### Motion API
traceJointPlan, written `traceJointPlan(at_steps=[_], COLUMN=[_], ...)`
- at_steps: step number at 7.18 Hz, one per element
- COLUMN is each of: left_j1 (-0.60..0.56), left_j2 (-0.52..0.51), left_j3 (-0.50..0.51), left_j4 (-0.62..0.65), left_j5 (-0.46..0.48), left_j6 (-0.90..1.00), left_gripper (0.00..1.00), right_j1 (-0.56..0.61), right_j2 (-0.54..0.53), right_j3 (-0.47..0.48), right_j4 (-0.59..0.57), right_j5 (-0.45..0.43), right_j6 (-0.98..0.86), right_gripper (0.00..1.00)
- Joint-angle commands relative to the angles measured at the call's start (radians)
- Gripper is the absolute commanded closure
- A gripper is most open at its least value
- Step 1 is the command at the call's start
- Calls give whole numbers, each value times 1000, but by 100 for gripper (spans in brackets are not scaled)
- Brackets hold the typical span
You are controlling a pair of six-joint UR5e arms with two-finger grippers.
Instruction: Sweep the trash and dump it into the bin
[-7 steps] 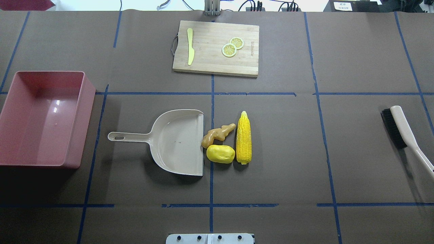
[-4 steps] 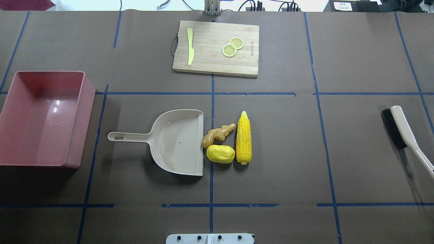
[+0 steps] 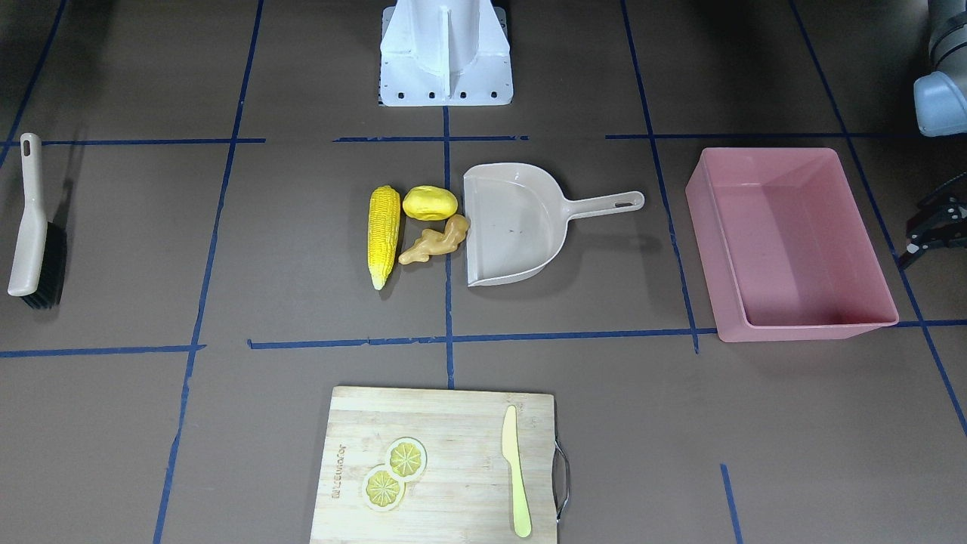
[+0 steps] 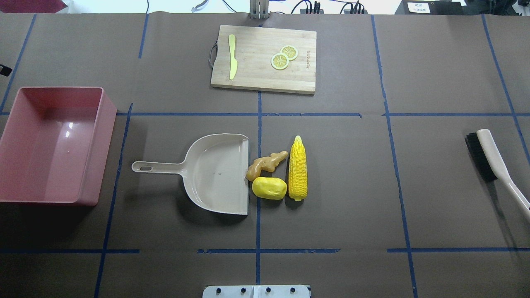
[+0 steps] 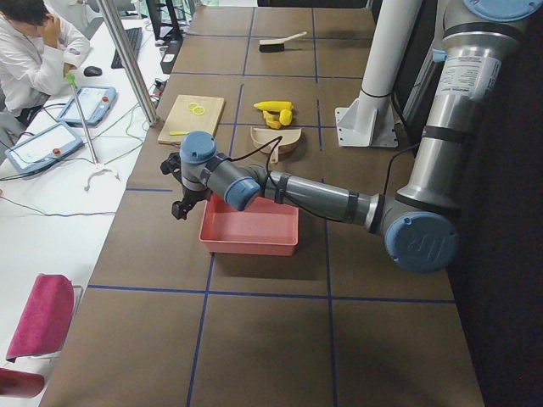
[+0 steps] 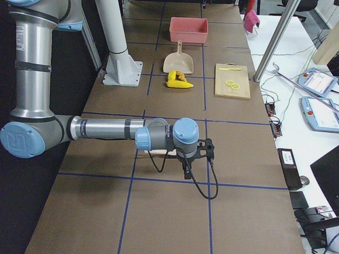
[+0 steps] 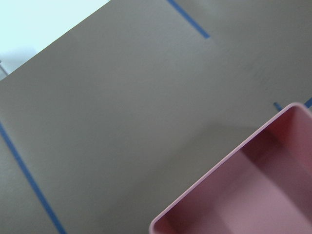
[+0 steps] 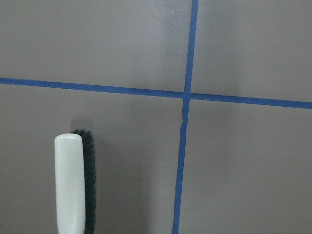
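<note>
The trash lies mid-table: a corn cob (image 4: pixel 297 168), a yellow potato-like lump (image 4: pixel 269 188) and a tan ginger root (image 4: pixel 266 164), bunched at the open mouth of a beige dustpan (image 4: pixel 215 174). The pink bin (image 4: pixel 45 145) stands empty at the table's left end. My left gripper (image 3: pixel 940 225) hovers beside the bin's outer end, cut off by the frame edge, but it is open. A beige brush (image 4: pixel 488 155) with black bristles lies at the right end. My right gripper (image 6: pixel 198 156) hangs over that brush; it is open.
A wooden cutting board (image 4: pixel 264 59) with a pale knife and two lemon slices lies at the far side. Blue tape lines grid the brown table cover. The robot's white base (image 3: pixel 446 53) stands at the near edge. A person sits off the table in the exterior left view.
A black tip of my left gripper has come into the overhead view at the left edge, beyond the bin. The trash, dustpan and brush have not moved.
</note>
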Motion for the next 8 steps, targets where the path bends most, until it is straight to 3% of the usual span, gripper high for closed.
traceJointPlan(at_steps=[1, 3, 4, 6, 8], left_j1=[3, 3, 3, 3, 3], left_j2=[59, 73, 75, 75, 73], left_j3=[3, -3, -6, -6, -4], left_j4=[14, 8, 8, 8, 8], left_j5=[1, -2, -2, -2, -3], left_j6=[-188, -188, -188, -188, -188], left_gripper=[0, 0, 0, 0, 0], right_j1=[-79, -214, -272, -447, -506], right_j2=[-29, -121, -179, -278, -300], right_j3=[74, 232, 251, 236, 75], right_j4=[1, 9, 132, 446, 709], right_j5=[-13, -36, -47, -149, -191], right_j6=[140, 311, 357, 652, 721], right_gripper=[0, 0, 0, 0, 0])
